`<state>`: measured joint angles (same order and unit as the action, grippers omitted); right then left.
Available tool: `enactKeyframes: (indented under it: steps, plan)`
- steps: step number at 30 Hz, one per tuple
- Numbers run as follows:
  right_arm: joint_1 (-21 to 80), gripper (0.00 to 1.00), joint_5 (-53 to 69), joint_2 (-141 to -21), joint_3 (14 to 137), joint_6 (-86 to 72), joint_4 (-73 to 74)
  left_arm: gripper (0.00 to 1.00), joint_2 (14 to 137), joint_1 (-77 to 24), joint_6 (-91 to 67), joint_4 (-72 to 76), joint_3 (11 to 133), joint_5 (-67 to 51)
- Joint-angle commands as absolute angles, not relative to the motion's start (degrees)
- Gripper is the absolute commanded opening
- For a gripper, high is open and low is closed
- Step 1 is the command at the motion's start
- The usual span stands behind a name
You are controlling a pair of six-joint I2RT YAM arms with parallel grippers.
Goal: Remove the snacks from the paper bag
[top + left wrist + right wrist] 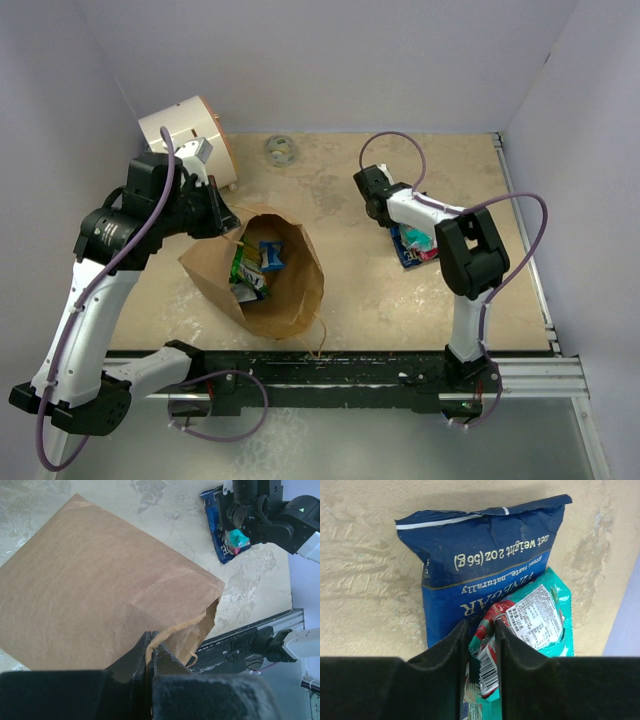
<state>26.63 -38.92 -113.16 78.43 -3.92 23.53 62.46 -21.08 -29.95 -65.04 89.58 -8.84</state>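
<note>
The brown paper bag (285, 295) stands at centre left with its mouth open upward. A green-and-yellow packet (245, 268) and a small blue packet (271, 255) show inside. My left gripper (228, 218) is shut on the bag's paper handle, seen pinched in the left wrist view (150, 647). At the right, a blue packet (480, 555) lies flat on the table with a teal-and-red packet (535, 615) on top of it. My right gripper (481, 630) is slightly open at a bunched edge of the teal-and-red packet, low over the blue one (407, 255).
A white cylinder with an orange rim (190, 130) lies at the back left, close behind my left arm. A small grey ring (280, 150) lies at the back centre. Walls close the left, back and right sides. A metal rail (520, 375) runs along the near edge.
</note>
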Motion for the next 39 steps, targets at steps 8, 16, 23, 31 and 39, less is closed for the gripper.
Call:
enactKeyframes:
  steps: [8, 16, 23, 31, 39]
  plan:
    - [26.8, 0.70, -28.2, -98.9, 76.8, -6.3, 23.4, 0.00, 59.0, -21.1, -29.5, -64.7, 88.2, -7.1]
    - [28.6, 0.78, -20.3, -92.0, 77.8, -6.6, 24.8, 0.00, 57.7, -21.1, -29.4, -64.4, 86.9, -7.2]
    - [36.9, 0.79, -9.7, -84.8, 75.9, -12.7, 19.3, 0.00, 55.2, -21.1, -29.3, -64.3, 86.0, -6.4]
    - [48.1, 0.79, -7.0, -78.7, 74.0, -23.7, 11.4, 0.00, 52.6, -21.1, -30.1, -63.9, 83.9, -7.0]
    - [58.7, 0.77, -11.7, -71.8, 68.7, -33.7, 3.2, 0.00, 55.3, -21.1, -30.6, -60.7, 84.7, -9.1]
